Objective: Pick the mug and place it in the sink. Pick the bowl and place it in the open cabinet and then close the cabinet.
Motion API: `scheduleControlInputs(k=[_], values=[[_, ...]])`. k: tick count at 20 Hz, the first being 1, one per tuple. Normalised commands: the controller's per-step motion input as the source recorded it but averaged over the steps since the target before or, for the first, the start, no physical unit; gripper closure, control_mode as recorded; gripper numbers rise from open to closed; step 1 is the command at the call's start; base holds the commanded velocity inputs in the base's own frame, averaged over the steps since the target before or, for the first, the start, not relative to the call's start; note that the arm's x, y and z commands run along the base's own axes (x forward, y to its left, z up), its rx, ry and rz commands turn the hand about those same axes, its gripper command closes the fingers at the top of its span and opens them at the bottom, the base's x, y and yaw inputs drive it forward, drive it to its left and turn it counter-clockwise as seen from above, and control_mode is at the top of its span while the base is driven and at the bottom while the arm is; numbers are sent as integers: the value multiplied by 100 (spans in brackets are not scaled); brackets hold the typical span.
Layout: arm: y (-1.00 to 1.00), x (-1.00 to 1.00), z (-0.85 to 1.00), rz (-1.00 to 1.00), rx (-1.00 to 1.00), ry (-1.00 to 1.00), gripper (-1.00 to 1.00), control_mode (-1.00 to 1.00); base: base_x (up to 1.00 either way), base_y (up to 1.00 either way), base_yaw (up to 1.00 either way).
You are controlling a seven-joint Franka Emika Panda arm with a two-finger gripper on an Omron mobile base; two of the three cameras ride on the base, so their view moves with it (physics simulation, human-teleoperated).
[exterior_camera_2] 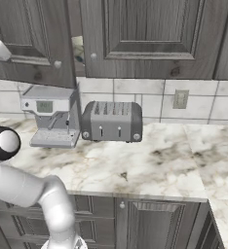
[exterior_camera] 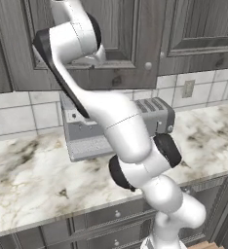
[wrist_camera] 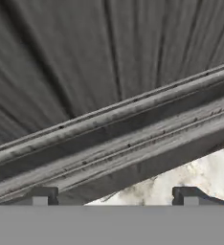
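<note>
My claw (wrist_camera: 115, 196) spread wide, empty, pressed close against cabinet (wrist_camera: 109, 86) door panel. Door edge runs slantwise just ahead; counter (exterior_camera_2: 78, 51) glimpsed through remaining gap. Push likely finishes closing.

A home kitchen. A toaster (exterior_camera_2: 111, 121) and coffee machine (exterior_camera_2: 51, 122) sit on a marble counter (exterior_camera_2: 150, 168) (tiled wall behind). Wood-grain cabinet (exterior_camera_2: 150, 36) above.

A marbled counter (exterior_camera_2: 150, 170) runs beneath the wall tiles. A grey coffee machine (exterior_camera_2: 51, 121) stands on it toward the left, against the wall. A grey toaster (exterior_camera_2: 112, 121) sits just to its right, slots up, two levers facing out. The left base view shows both partly behind the arm
</note>
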Motion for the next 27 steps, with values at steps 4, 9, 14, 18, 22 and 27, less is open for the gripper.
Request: scheduleControlInputs(k=[4,9,14,18,22,27], values=[[0,100,-1,32,34,-100,-100,-100,0,0,0],[0,100,0,30,34,-100,-100,-100,0,0,0],[-9,89,-40,31,26,-98,-100,-100,0,0,0],[-32,52,-100,39,8,-92,-100,-100,0,0,0],[-35,73,-82,38,3,-99,-100,-100,0,0,0],[-16,93,-81,30,6,-92,-100,-100,0,0,0]])
